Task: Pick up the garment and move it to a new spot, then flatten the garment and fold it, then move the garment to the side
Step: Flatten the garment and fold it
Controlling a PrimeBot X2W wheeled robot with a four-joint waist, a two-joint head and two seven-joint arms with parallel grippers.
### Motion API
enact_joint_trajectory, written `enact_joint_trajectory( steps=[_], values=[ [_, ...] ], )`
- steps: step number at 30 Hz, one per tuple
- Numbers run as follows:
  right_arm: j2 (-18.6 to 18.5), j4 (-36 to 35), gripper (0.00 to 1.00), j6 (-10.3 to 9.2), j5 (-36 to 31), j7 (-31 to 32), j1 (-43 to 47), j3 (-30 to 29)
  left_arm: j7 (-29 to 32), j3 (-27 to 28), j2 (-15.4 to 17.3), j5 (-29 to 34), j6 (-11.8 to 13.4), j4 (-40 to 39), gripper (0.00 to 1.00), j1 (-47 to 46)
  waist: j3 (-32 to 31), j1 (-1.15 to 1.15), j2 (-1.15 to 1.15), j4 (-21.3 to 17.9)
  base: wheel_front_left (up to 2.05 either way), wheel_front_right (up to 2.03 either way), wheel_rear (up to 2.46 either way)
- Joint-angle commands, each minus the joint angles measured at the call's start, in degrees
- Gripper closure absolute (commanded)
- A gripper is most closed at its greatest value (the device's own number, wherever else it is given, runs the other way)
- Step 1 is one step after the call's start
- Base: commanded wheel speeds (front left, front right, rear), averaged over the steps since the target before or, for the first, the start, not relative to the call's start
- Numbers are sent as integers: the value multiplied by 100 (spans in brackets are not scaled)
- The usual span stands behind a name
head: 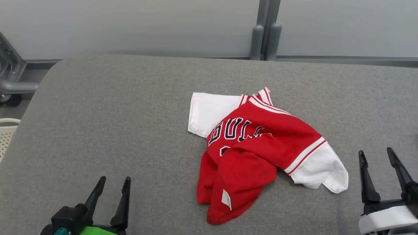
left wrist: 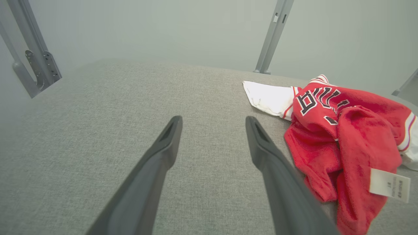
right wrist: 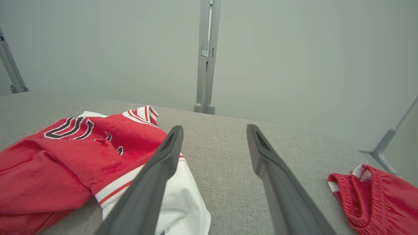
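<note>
Garment (head: pixel 258 143) lies crumpled on the grey fabric-covered tabletop (head: pixel 114 114), a little right of centre in the head view. It is a red jersey with white sleeves, red-and-white striped trim and dark block lettering that is partly folded under. One white sleeve is spread flat toward the far left. The other sleeve droops at the near right. The red lower hem is bunched toward the robot, with a white care label (head: pixel 226 199) showing. Left claw (head: pixel 115 179) is at the lower left, jaws spread wide and holding nothing, well apart from the garment and over bare fabric. Right claw (head: pixel 375 150) is at the lower right, jaws likewise wide and empty. It sits near the white sleeve on that side but is not touching it. In the right wrist view its left finger overlaps that sleeve in the line of sight. That same view shows a second red piece (right wrist: pixel 375 199) with an elastic waistband, lying on the tabletop off to the right. Grey upright posts (head: pixel 265 36) stand behind the far edge.
</note>
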Motion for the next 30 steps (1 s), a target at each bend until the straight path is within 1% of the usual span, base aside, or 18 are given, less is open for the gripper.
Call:
enact_joint_trajectory(
  steps=[1,3,6,11,15,22,30],
  values=[
    [32,12,0,-1,-62,-27,-27,-22,-16,122,-33,82,-85,129,0,-23,-27,0,69,53,0,0,0],
    [48,27,0,-1,-95,-26,-44,-1,-17,306,-87,188,-251,341,0,31,-39,0,69,75,0,0,0],
    [77,28,0,-1,-129,-25,15,-57,-18,626,-214,339,-426,563,0,119,-96,0,69,115,0,0,0],
    [110,66,0,-1,-216,-24,166,-151,-12,1075,-428,565,-664,804,0,328,-215,0,69,147,0,0,0],
    [152,74,0,-1,-291,-25,191,-222,-11,1415,-593,717,-798,879,0,487,-230,0,69,143,0,0,0],
    [182,275,0,-1,-400,-25,118,-182,-11,1717,-778,939,-955,965,0,548,-251,0,69,178,0,0,0],
    [181,411,0,-1,-381,-25,186,-92,-11,1776,-931,1043,-1041,1032,0,549,-333,0,69,186,0,0,0]
  ],
)
